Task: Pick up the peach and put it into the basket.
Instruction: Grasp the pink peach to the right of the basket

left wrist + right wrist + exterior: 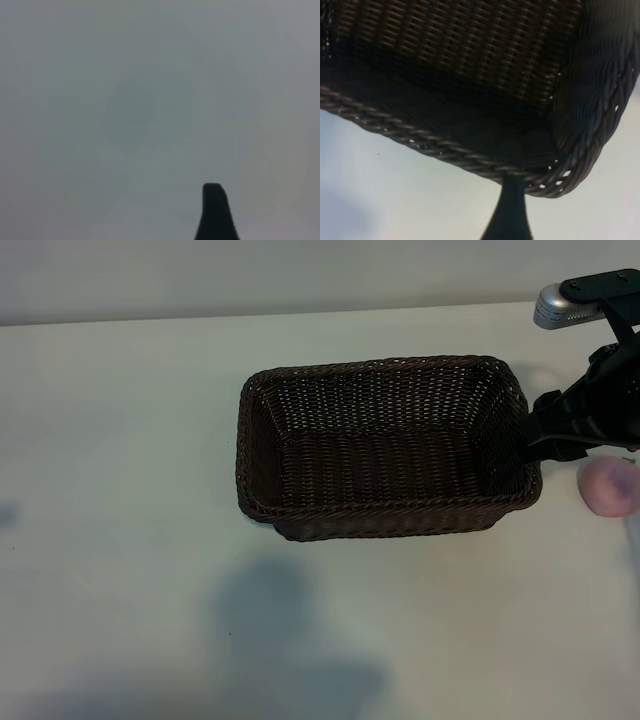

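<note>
I am looking at the peach [610, 486] lying on the bare tabletop [120, 440] at its right edge, just beside the basket's [385, 445] right end and outside it, so nothing is in the basket yet. My right pincer [548, 432] is hanging over the basket's right rim near its front corner, between basket and peach, with its fingers spread and holding nothing; in its wrist view one dark fingertip [509, 210] is showing against the braided rim. I am judging the peach to be light, round and likely to roll, with a smooth skin that may slip and, if it is real fruit, bruise under a hard squeeze; I would be taking it across its widest middle, fingers either side, closing gently. The peach is partly cut off by the picture's edge, so its crease and stem I cannot make out. My left pincer [216, 212] is parked out of the exterior view, showing one fingertip against a blank, pale background, its fingers spread and empty.
</note>
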